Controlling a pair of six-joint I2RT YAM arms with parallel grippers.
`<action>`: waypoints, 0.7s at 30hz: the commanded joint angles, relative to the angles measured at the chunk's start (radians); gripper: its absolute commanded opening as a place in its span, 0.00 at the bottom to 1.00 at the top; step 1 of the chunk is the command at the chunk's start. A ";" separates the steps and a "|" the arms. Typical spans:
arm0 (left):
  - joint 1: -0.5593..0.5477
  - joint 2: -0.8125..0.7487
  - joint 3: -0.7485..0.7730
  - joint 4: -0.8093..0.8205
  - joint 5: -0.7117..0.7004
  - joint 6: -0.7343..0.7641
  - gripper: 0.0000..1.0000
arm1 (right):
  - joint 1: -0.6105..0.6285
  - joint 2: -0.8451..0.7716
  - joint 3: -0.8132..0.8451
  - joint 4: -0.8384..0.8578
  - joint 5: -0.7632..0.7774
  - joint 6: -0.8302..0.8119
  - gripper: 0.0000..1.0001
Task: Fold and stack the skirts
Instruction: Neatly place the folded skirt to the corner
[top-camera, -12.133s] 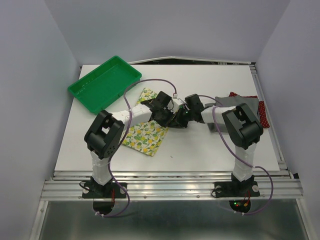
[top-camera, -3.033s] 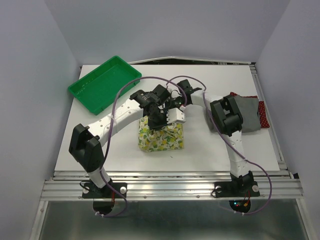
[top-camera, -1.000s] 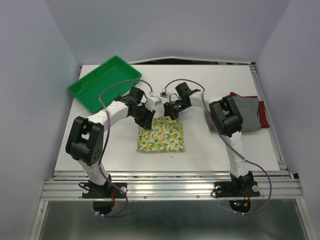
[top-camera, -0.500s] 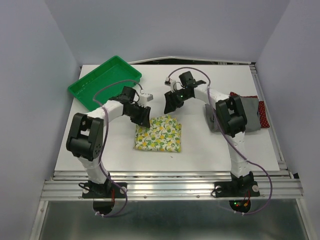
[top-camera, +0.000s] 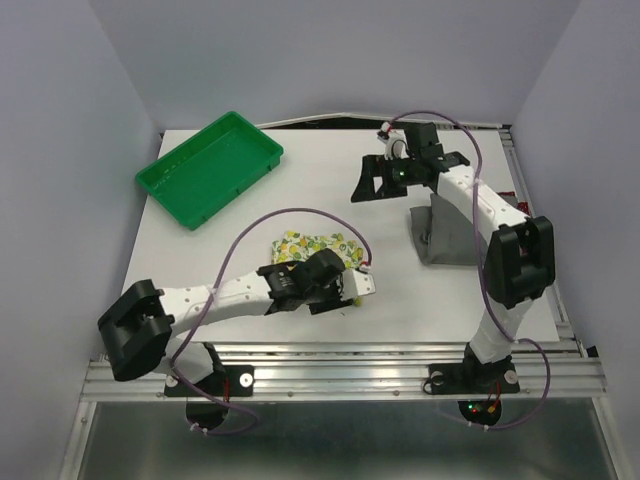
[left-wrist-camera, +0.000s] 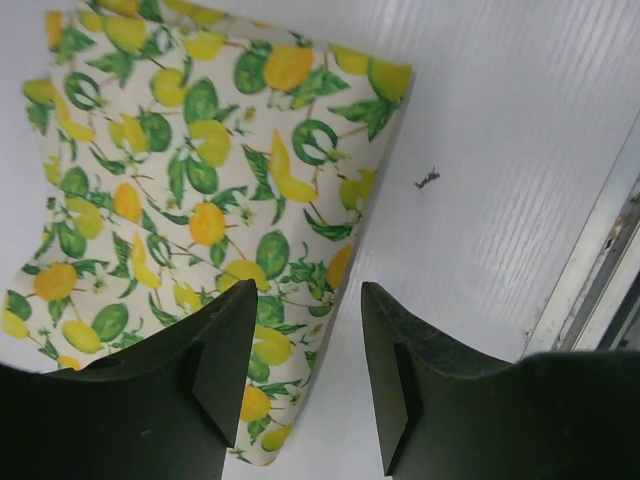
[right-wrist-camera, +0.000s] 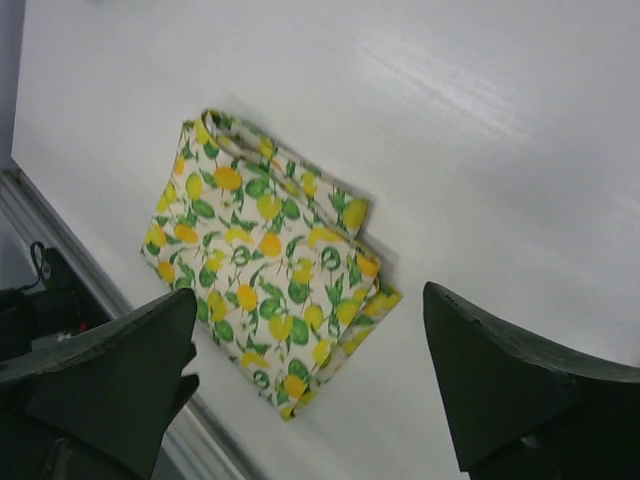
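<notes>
White surface (top-camera: 400, 290) | folded lemon-print white cloth skirt (left-wrist-camera: 200, 180) front-centre, plain grey cloth skirt (top-camera: 437, 240) far right | left fingers (left-wrist-camera: 230, 350) spread, empty, over lemon skirt | right fingers (right-wrist-camera: 500, 390) spread wide, empty | advice: lift straight off the fold; pinch grey hem corners evenly

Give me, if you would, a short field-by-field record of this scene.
lemon-print skirt: folded, flat on the table, front centre
grey skirt: right side, partly under the right arm
green tray: far left corner
left gripper: open, low over the lemon-print skirt's edge, holding nothing
right gripper: wide open, high over the table's far side, holding nothing
</notes>
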 joint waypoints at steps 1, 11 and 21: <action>-0.090 0.064 -0.014 0.066 -0.206 0.054 0.57 | 0.006 -0.090 -0.182 -0.002 -0.002 0.149 1.00; -0.147 0.240 -0.010 0.163 -0.276 0.099 0.54 | 0.006 -0.234 -0.482 0.095 0.107 0.256 1.00; -0.050 0.208 -0.023 0.218 -0.148 0.071 0.00 | -0.004 -0.222 -0.632 0.185 -0.059 0.328 1.00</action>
